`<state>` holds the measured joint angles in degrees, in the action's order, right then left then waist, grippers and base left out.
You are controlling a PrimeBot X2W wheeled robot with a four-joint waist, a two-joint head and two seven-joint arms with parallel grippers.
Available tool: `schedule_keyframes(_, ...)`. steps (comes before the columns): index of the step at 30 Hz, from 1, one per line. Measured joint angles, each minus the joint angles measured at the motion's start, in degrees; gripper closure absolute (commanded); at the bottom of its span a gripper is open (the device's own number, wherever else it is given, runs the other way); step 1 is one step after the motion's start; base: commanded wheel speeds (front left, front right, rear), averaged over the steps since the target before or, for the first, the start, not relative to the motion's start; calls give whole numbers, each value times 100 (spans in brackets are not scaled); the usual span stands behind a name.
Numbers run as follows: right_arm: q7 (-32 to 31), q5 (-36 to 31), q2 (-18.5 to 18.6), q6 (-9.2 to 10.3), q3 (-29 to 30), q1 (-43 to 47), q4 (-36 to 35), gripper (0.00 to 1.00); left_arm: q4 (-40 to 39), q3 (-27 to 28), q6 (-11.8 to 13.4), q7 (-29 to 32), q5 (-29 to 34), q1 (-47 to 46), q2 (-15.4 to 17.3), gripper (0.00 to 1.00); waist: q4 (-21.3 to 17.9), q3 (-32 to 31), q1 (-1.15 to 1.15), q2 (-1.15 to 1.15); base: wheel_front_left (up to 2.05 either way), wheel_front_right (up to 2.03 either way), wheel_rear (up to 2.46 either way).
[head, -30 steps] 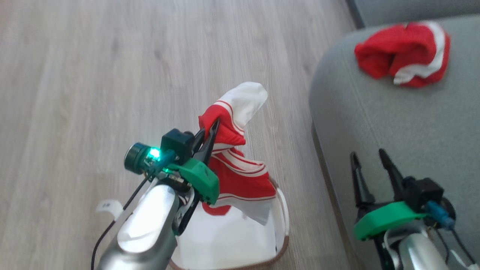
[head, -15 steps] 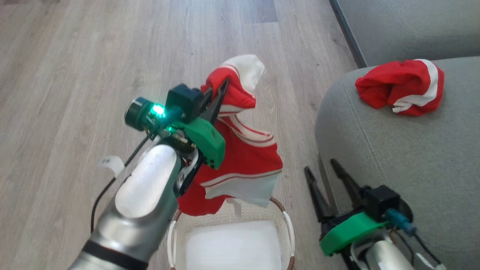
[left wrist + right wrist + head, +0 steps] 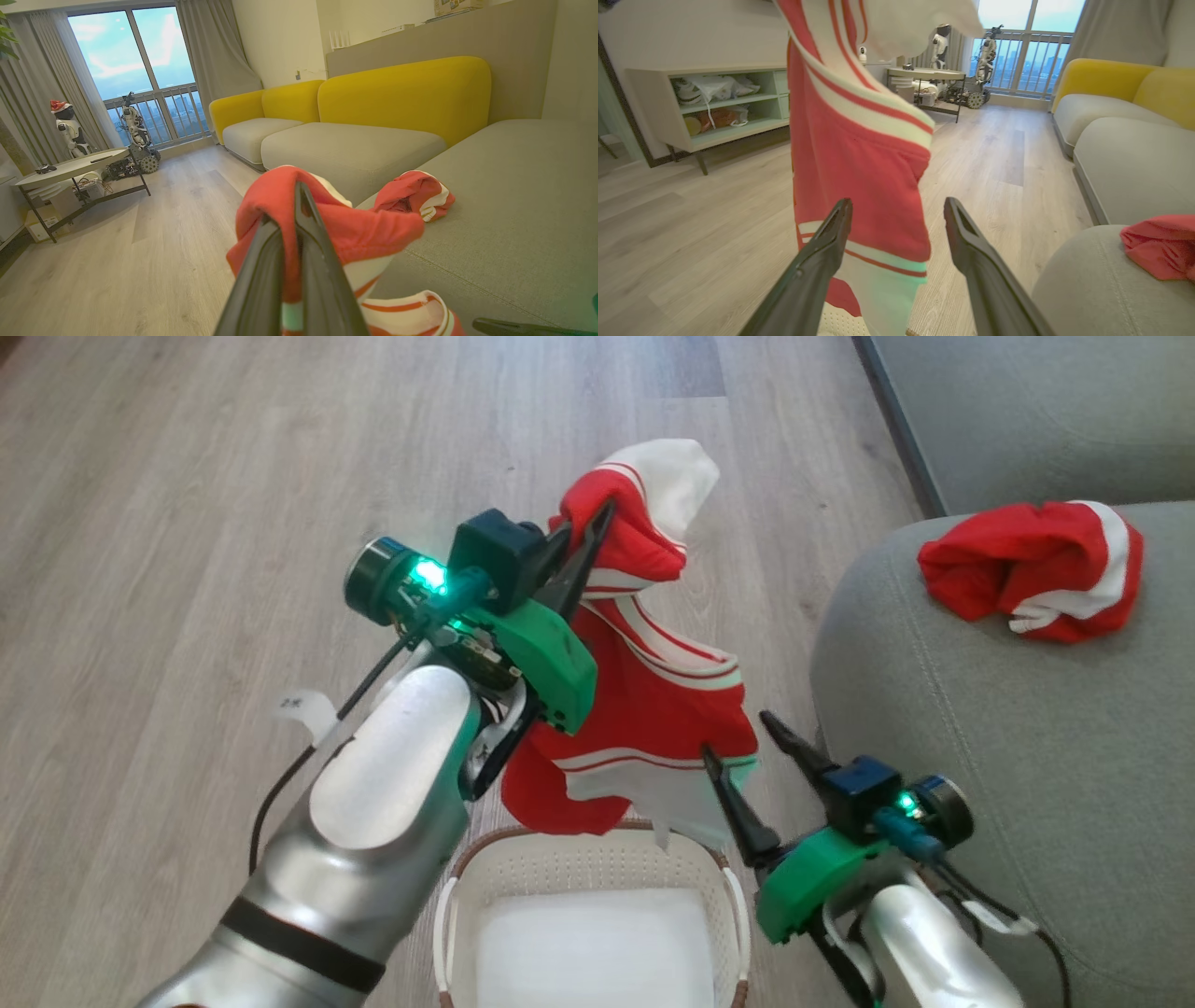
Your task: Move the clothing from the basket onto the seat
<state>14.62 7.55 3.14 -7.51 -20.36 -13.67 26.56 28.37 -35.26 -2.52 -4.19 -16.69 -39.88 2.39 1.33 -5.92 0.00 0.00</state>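
My left gripper is shut on the top of a red garment with white stripes, which hangs free above the cream basket. The left wrist view shows the shut fingers pinching a red fold. My right gripper stands open at the garment's lower right corner. In the right wrist view the cloth hangs just beyond the open gripper; contact is unclear. A second red garment lies crumpled on the grey-green seat, also visible as a bundle.
A flat white sheet lies in the basket's bottom. Wooden floor spreads to the left and ahead. A yellow-backed sofa continues beyond the seat. A low table and a shelf unit stand farther off.
The left gripper has lifted the red garment clear of the basket. The right gripper has swung left, from over the seat to the garment's lower corner. The head camera has also shifted.
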Motion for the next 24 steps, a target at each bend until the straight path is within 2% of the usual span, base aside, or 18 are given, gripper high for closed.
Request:
schedule_keyframes(7, 0, 213, 9, 0, -611, -355, 822, 0, -203, -391, 63, -2, -259, -3, -3, 100, 187, -7, 0, 0, 0, 0, 0)
schedule_keyframes(14, 0, 687, 20, 0, -1190, -948, 1276, 0, -501, -822, 212, -2, -538, -70, 0, 100, 405, -1, 0, 0, 0, 0, 0)
schedule_keyframes(15, 0, 759, 20, 0, -1252, -997, 1308, 7, -539, -867, 236, -2, -572, -94, 0, 100, 437, 0, 0, 0, 0, 0, 0)
schedule_keyframes(17, 0, 851, 21, 0, -1341, -1084, 1379, 53, -591, -896, 272, -2, -622, -99, -5, 100, 493, 2, 0, 0, 0, 0, 0)
schedule_keyframes(18, 0, 886, 21, 0, -1361, -1114, 1392, 65, -584, -903, 312, -2, -634, -99, -3, 100, 515, 2, 0, 0, 0, 0, 0)
schedule_keyframes(19, 0, 914, 21, 0, -1376, -1148, 1400, 86, -569, -903, 322, -2, -635, -98, -1, 100, 531, 2, 0, 0, 0, 0, 0)
schedule_keyframes(20, 0, 929, 21, 0, -1383, -1177, 1400, 100, -548, -903, 359, -2, -635, -97, -1, 100, 539, 0, 0, 0, 0, 0, 0)
schedule_keyframes(24, 0, 967, 22, 0, -1412, -1191, 1393, 100, -432, -882, 411, -55, -669, -86, 9, 100, 524, -11, 0, 0, 0, 0, 0)
